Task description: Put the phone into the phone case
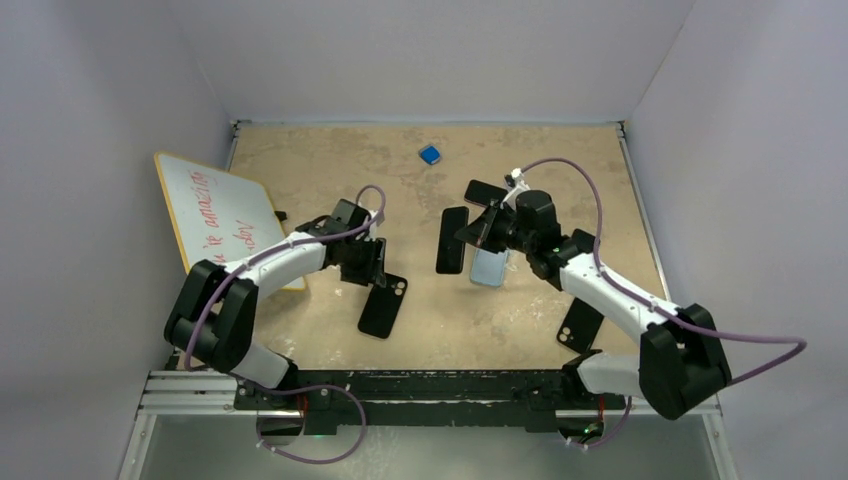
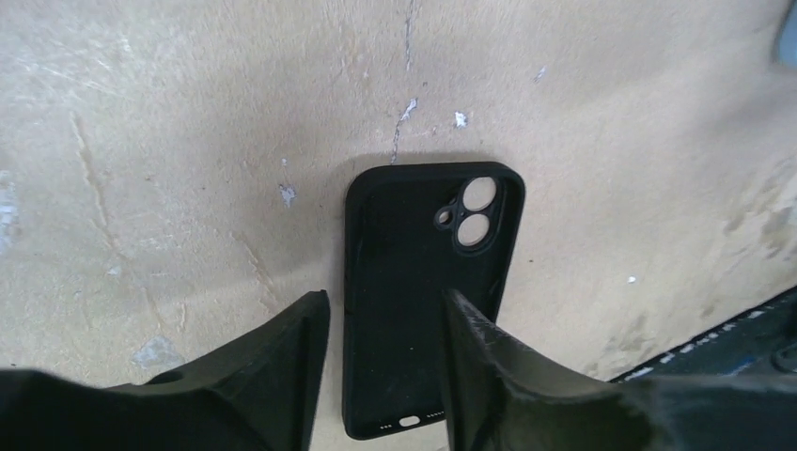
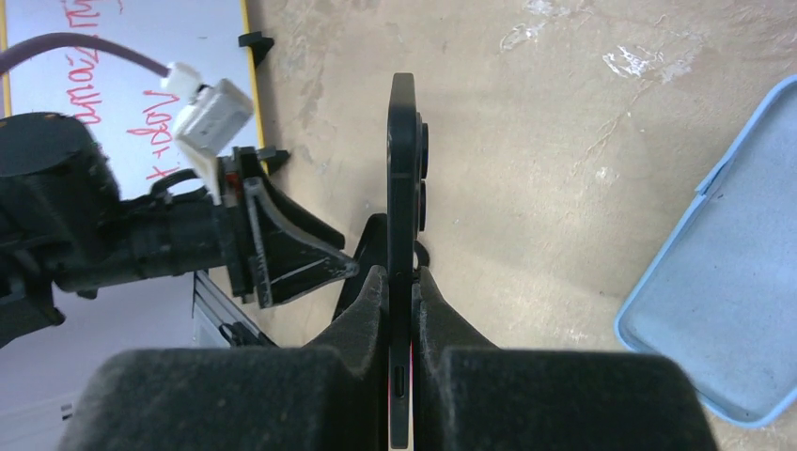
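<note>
The left arm reaches forward, the left gripper (image 2: pixel 385 310) spread open over the near end of the case (image 2: pixel 414 254), which lies flat on the worktop (image 2: pixel 188 141). The right arm bends inward, the right gripper (image 3: pixel 401 277) clamping the phone (image 3: pixel 402 169) edgewise near a blue case (image 3: pixel 724 310).

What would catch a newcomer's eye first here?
The right hand pinches a black phone edge-on above the table centre. The left hand hangs open over an empty black case lying inside-up, left of centre. A light blue case lies beside the right hand.
</note>
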### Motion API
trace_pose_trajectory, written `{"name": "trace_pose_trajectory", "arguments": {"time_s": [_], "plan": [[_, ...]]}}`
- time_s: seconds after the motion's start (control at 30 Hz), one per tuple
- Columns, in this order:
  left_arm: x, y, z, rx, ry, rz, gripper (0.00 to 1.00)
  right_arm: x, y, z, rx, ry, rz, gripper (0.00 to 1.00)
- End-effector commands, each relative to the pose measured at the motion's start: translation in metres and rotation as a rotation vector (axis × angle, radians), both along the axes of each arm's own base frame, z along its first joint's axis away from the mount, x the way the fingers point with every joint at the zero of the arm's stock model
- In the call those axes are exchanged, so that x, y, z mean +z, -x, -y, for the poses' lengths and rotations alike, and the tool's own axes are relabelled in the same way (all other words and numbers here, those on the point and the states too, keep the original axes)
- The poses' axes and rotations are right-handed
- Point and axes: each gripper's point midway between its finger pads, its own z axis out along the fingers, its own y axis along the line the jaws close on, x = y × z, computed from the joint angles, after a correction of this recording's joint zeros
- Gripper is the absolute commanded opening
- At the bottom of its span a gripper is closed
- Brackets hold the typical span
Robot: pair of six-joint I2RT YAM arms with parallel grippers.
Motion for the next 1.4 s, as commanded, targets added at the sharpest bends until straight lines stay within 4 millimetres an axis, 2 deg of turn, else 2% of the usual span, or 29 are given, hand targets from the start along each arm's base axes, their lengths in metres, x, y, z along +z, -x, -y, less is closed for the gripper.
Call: {"name": "trace_pose_trajectory", "arguments": {"time_s": [0.0,0.07,0.2,0.4,0.53,0.6,0.73,0.83,1.0,1.07,1.13,1.23,1.3,1.37], "plan": [[-0.019,0.003,-0.003,0.003,-0.096,-0.004,0.41,0.016,0.015,0.001,0.055,-0.009,0.068,0.00],[-0.025,0.005,-0.003,-0.006,-0.125,-0.015,0.33,0.015,0.020,0.004,0.056,-0.009,0.052,0.00],[-0.030,0.008,0.000,-0.008,-0.151,-0.007,0.29,0.021,0.024,0.010,0.040,0.001,0.092,0.00],[-0.024,0.001,0.015,0.028,-0.087,0.021,0.00,0.019,0.037,0.017,0.045,0.007,0.088,0.00],[-0.017,-0.007,0.030,0.103,0.001,0.029,0.00,0.017,0.044,0.020,0.040,0.001,0.085,0.00],[-0.011,-0.013,0.035,0.151,0.039,0.047,0.00,0.011,0.050,0.014,0.057,-0.047,0.044,0.00],[-0.007,-0.026,0.036,0.272,0.071,0.075,0.00,0.012,0.045,0.003,0.078,-0.093,0.044,0.00],[-0.005,-0.027,0.050,0.313,0.171,0.056,0.00,0.010,0.047,-0.002,0.095,-0.112,0.025,0.00],[-0.007,-0.028,0.060,0.328,0.227,0.032,0.00,0.007,0.050,0.000,0.103,-0.105,0.048,0.00],[-0.002,-0.025,0.066,0.321,0.274,0.025,0.10,-0.002,0.053,0.001,0.121,-0.093,0.049,0.00],[0.010,-0.024,0.077,0.281,0.360,0.042,0.28,-0.013,0.054,0.001,0.126,-0.072,0.029,0.00],[0.023,-0.018,0.081,0.263,0.427,0.061,0.54,-0.015,0.054,-0.002,0.135,-0.092,0.017,0.00],[0.026,-0.017,0.075,0.257,0.421,0.078,0.63,-0.013,0.054,-0.007,0.157,-0.107,0.027,0.00],[0.031,-0.016,0.070,0.239,0.427,0.105,0.66,-0.013,0.055,-0.011,0.181,-0.109,0.028,0.00]]}}
